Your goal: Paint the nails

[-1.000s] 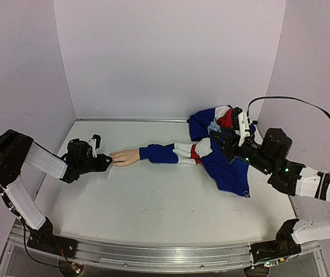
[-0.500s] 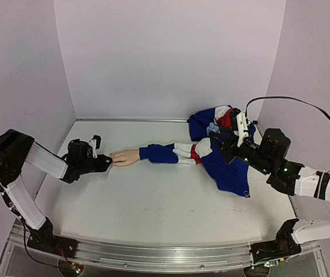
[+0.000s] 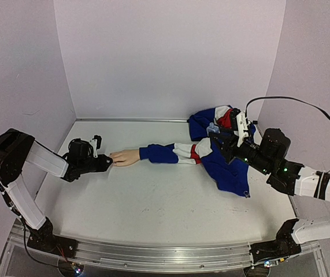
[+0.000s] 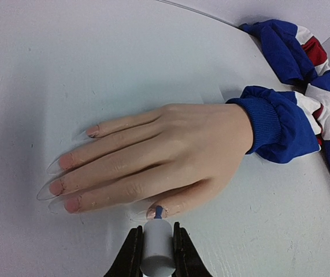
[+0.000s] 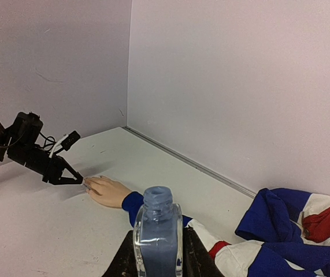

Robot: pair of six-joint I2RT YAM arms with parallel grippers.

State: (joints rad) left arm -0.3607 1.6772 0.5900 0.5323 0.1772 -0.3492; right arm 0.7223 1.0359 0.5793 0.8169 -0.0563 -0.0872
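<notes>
A pale mannequin hand (image 4: 159, 156) with a blue sleeve cuff (image 4: 269, 124) lies flat on the table, fingers pointing left; it also shows in the top view (image 3: 125, 157). Its long clear nails (image 4: 54, 186) tip the fingers. My left gripper (image 4: 156, 249) is shut on a pale brush cap (image 4: 156, 248), and the blue brush tip (image 4: 158, 212) touches the thumb nail (image 4: 150, 213). My right gripper (image 5: 158, 257) is shut on an open clear bottle of blue polish (image 5: 157, 236), held upright above the sleeve at the right (image 3: 234, 141).
A blue, white and red garment (image 3: 222, 150) trails from the cuff to the back right corner. Pale walls enclose the table on the left, back and right. A black cable (image 3: 303, 107) loops over the right arm.
</notes>
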